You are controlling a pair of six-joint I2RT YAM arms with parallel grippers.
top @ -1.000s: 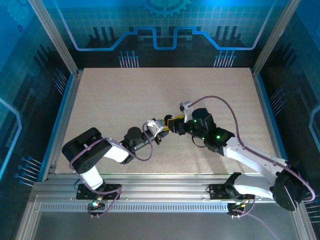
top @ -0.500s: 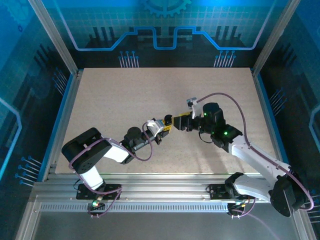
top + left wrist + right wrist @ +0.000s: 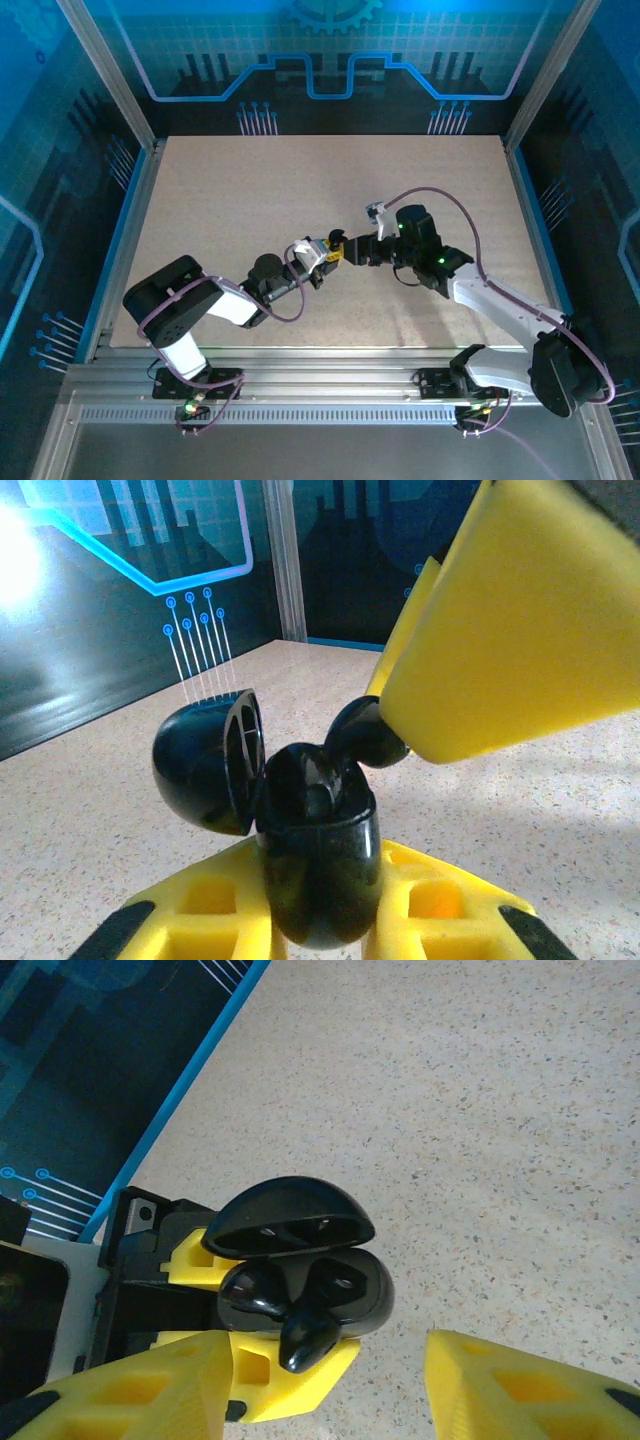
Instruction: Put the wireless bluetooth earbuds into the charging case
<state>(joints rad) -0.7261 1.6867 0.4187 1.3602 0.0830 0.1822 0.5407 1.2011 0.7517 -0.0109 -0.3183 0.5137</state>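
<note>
A speckled beige table (image 3: 250,200) lies inside an enclosure walled with blue-lit circuit-pattern panels (image 3: 330,60). Near the table's middle the two arms meet. The left fingers (image 3: 220,905) are clamped tight on the charging case (image 3: 320,880), held off the table with its lid (image 3: 200,765) swung open. The right fingers (image 3: 520,1385) stand well apart, one on each side of the case, and grip nothing. One earbud (image 3: 308,1338) rests at the case's near rim, its bulb sticking out over the edge and clear of both right finger pads in the right wrist view. I cannot tell whether the dark shape in the other well is the second earbud.
</note>
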